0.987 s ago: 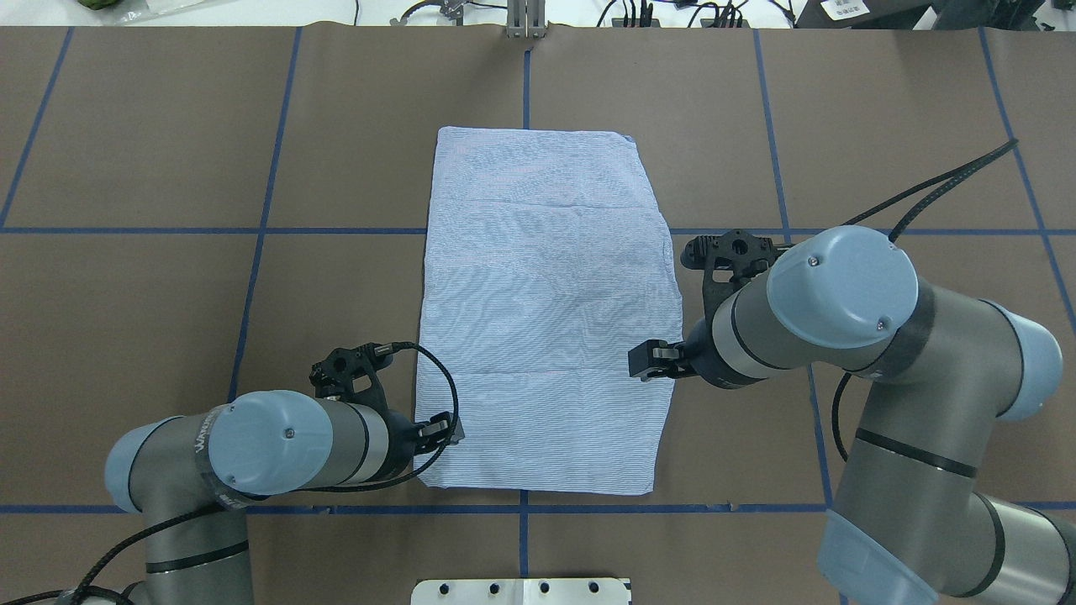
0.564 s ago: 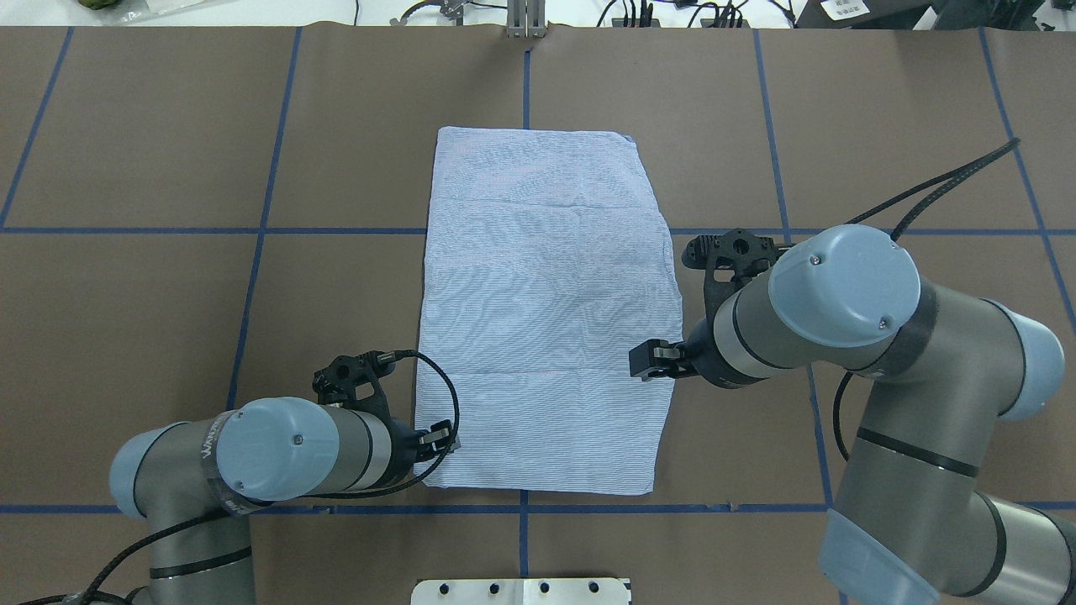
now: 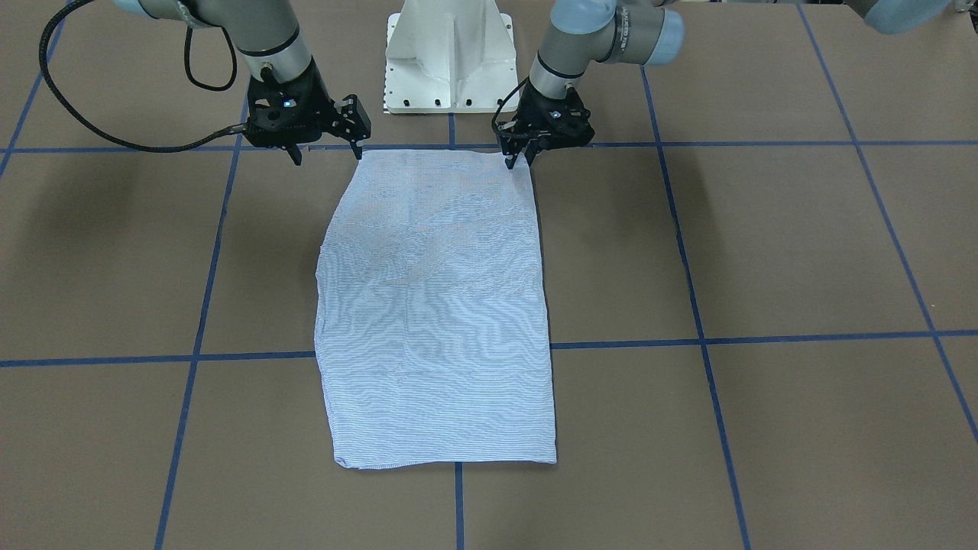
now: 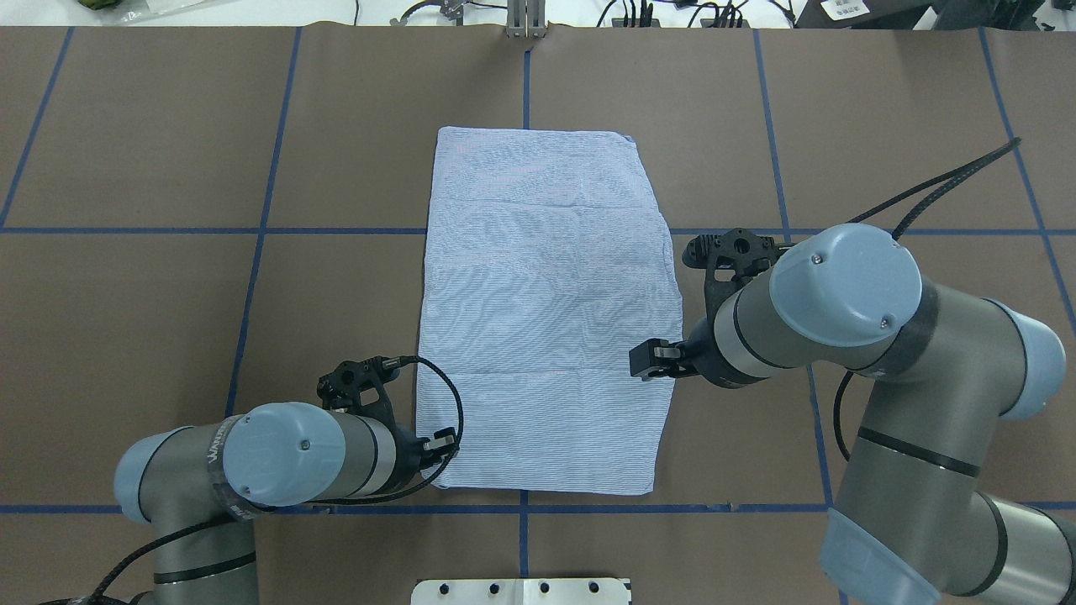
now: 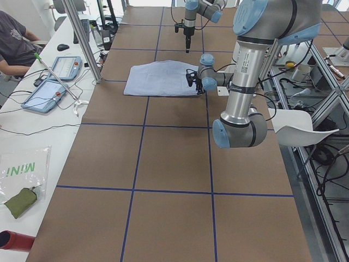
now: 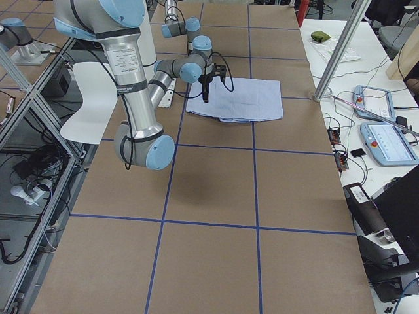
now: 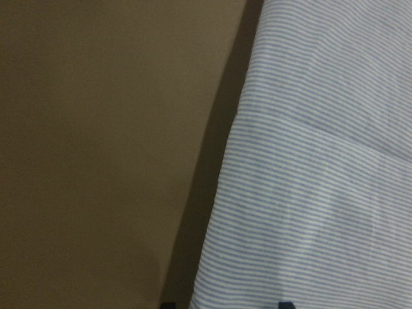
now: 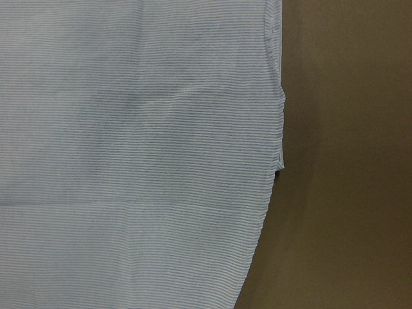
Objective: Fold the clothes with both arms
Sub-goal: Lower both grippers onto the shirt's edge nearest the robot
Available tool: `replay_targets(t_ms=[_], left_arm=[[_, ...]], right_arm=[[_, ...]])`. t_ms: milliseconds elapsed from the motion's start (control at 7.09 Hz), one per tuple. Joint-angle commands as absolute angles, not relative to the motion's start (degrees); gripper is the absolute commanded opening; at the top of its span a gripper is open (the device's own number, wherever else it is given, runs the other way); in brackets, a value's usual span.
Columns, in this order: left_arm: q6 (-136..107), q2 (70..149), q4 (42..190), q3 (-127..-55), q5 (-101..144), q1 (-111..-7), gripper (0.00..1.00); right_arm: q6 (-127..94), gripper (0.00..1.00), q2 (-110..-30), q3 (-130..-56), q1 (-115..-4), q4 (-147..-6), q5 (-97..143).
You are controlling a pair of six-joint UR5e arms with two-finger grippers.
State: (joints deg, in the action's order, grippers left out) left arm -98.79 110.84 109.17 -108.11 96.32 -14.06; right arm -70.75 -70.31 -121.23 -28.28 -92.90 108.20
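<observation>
**While limp, the cloth (image 4: pixel 546 319) wants corner grips**

Flat at the centre of the table (image 4: pixel 168 336), it looks light and soft; its near corners should suit pinching. At 7 o'clock the left gripper (image 3: pixel 518 159), fingers apart, straddles the corner; the right gripper (image 3: pixel 326 150), spread wide, hovers near 5 o'clock.

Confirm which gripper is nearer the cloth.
Left. The left gripper is low at the robot-side left corner of the cloth; the right gripper hangs higher, above its right edge.

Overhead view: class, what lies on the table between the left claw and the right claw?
Only the cloth: its striped robot-side end spans the stretch from the left claw to the right claw. The overhead view shows it.
</observation>
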Motion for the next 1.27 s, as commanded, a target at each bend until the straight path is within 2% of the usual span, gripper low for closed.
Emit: replay_targets(t_ms=[0,282,705,1128], left_arm=[[-98.8,111.1,109.1,-108.1,96.3,-14.0,0.32],[-98.8,111.1,109.1,-108.3,96.4,-14.0,0.00],[-98.8,111.5,108.7,-108.6,96.6,-14.0,0.00],[-98.8,111.6,108.7,-108.7,96.6,-14.1,0.00]], right_arm=[[-70.8,1.00,-70.3,-121.6,-28.4,-92.9,108.3],[-71.4,1.00,-71.6,-121.5,-28.0,-92.8,107.5],[-76.8,1.00,-71.4,-121.6,-24.9,-92.8,104.8],[-92.4,1.00,-69.5,-120.6,-15.1,-92.8,94.8]])
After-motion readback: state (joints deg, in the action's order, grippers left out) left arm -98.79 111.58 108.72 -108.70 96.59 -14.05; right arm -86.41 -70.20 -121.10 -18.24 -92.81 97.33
